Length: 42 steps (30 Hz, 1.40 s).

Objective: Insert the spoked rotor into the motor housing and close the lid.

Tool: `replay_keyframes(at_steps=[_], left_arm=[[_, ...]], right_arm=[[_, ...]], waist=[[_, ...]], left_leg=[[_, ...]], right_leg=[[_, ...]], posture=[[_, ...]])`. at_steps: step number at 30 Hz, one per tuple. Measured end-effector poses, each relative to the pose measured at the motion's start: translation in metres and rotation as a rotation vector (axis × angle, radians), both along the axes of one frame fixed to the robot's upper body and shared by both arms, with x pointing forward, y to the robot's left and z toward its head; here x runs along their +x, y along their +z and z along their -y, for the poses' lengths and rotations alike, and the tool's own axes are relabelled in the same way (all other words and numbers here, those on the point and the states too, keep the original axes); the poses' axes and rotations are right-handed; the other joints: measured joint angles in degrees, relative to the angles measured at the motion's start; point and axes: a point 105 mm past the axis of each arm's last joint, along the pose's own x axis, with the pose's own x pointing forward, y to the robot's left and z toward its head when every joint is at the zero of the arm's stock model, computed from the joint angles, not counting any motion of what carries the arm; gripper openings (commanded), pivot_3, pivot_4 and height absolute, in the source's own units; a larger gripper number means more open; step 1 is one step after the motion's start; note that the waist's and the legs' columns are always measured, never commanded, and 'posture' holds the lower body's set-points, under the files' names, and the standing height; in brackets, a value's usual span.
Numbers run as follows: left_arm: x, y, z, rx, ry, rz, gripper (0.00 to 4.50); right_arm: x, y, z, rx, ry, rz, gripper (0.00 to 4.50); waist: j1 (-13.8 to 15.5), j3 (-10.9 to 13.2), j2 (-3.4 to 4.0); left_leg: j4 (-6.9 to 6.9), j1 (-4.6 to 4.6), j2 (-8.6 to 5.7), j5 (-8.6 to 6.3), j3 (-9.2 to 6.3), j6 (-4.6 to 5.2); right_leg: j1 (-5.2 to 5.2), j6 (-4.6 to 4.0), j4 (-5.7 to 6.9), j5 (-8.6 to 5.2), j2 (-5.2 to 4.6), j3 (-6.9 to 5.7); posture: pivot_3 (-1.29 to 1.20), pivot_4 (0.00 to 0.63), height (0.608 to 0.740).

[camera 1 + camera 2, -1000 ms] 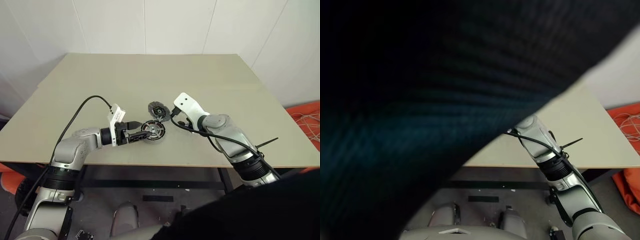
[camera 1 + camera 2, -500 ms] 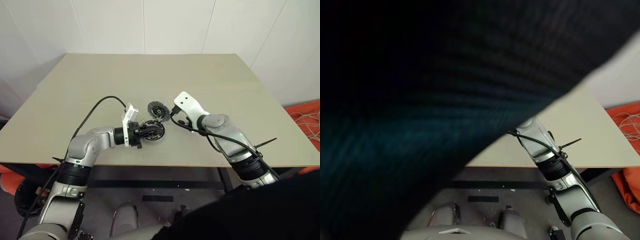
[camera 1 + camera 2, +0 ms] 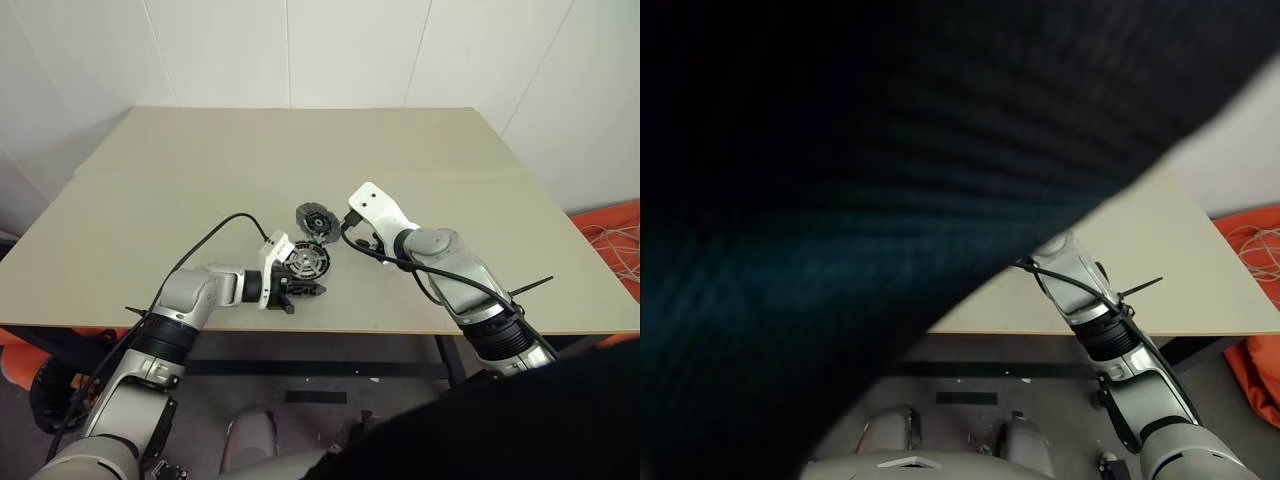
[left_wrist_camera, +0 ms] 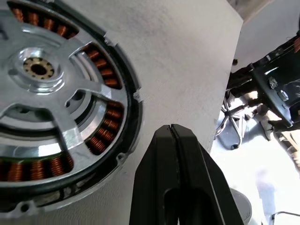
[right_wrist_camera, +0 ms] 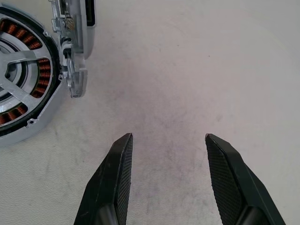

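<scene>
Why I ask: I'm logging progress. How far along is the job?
Done: the rotor sits in the housing, coils showing between its spokes. In hand: nothing; the left gripper is shut beside the housing, the right gripper open over the table. Left: the lid is open, not yet closed.

The spoked rotor (image 4: 51, 93) sits in the motor housing (image 3: 306, 264) (copper coils showing between spokes) near the counter's (image 3: 300, 150) front edge; the lid (image 3: 313, 218) lies just behind.

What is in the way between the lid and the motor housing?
Nothing visible. The lid lies just behind the motor housing, joined to it at the edge. The shut left gripper sits beside the housing, not over it.
</scene>
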Motion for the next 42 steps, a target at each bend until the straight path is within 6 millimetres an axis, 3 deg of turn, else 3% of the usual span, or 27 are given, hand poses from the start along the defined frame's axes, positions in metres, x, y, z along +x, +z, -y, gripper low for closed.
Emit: replay_keyframes(at_steps=[9, 33, 42], left_arm=[[0.005, -0.001, -0.008, 0.023, 0.025, 0.032, 0.03], [0.034, -0.001, -0.066, 0.084, 0.278, 0.131, 0.03], [0.035, 0.004, -0.067, 0.069, 0.281, 0.15, 0.03]], right_arm=[[0.001, -0.002, 0.001, -0.002, -0.004, -0.006, 2.76], [0.003, -0.003, 0.001, 0.0, 0.008, -0.004, 2.76], [0.004, -0.003, 0.0, -0.001, 0.013, 0.009, 2.76]], waist=[[0.0, 0.0, 0.0], [0.1, 0.0, 0.0], [0.1, 0.0, 0.0]], left_leg=[[0.01, 0.02, 0.01, 0.0, -0.01, 0.0], [-0.02, 0.04, 0.0, 0.0, -0.03, 0.01], [-0.02, 0.03, 0.0, -0.01, -0.03, 0.02]], right_leg=[[0.01, 0.04, 0.03, -0.02, 0.0, 0.0], [0.03, 0.07, 0.01, -0.02, 0.0, -0.01], [0.02, 0.07, 0.01, -0.02, 0.0, -0.01]], posture=[[0.0, 0.0, 0.74], [0.0, 0.0, 0.74], [0.0, 0.0, 0.74]])
